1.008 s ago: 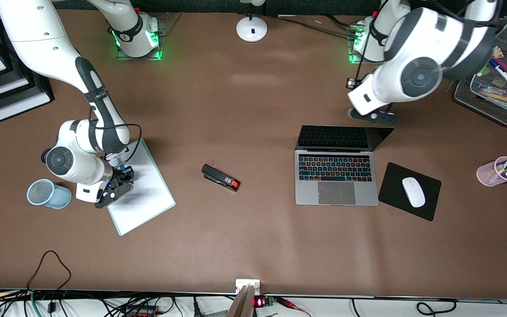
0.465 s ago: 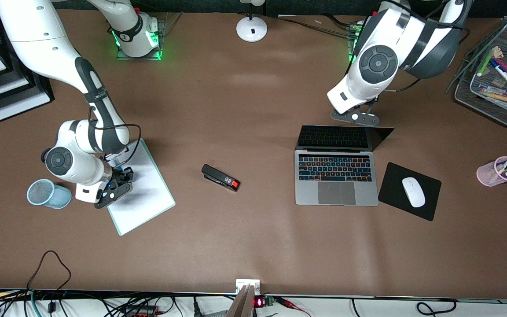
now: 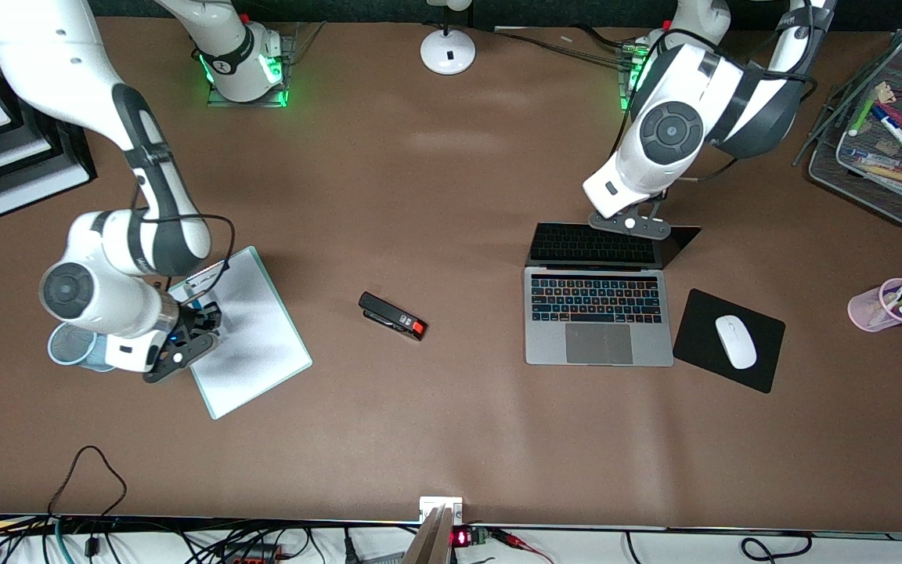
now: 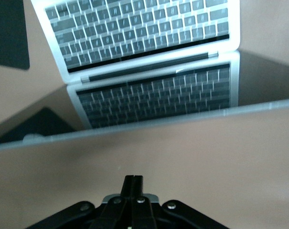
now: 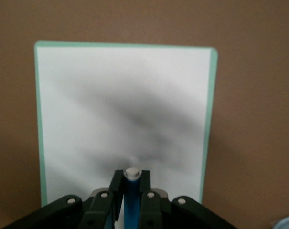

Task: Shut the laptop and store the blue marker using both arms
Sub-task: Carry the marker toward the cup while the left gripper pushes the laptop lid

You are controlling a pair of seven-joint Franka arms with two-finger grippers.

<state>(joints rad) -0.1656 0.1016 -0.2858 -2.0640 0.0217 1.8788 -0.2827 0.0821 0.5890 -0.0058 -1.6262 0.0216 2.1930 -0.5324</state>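
Laptop (image 3: 598, 313) sits open on the brown worktop (image 3: 451, 439), beside a black mouse pad (image 3: 729, 339) carrying a white mouse (image 3: 735, 341). Over the top edge of its tilted screen, the left gripper (image 3: 629, 224) hangs with its fingers (image 4: 133, 183) pressed together. Toward the right arm's end, the right gripper (image 3: 183, 345) pinches the blue marker (image 5: 131, 200) about level over a green-edged whiteboard (image 3: 251, 333), beside a blue mesh cup (image 3: 67, 345).

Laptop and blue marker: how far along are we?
Nothing is finished. The thin silver-grey laptop is open; the left hand, fingers shut, is at its screen's top edge. The right hand grips the slim light-blue marker over the white green-edged board. Left: closing the lid, storing the marker.
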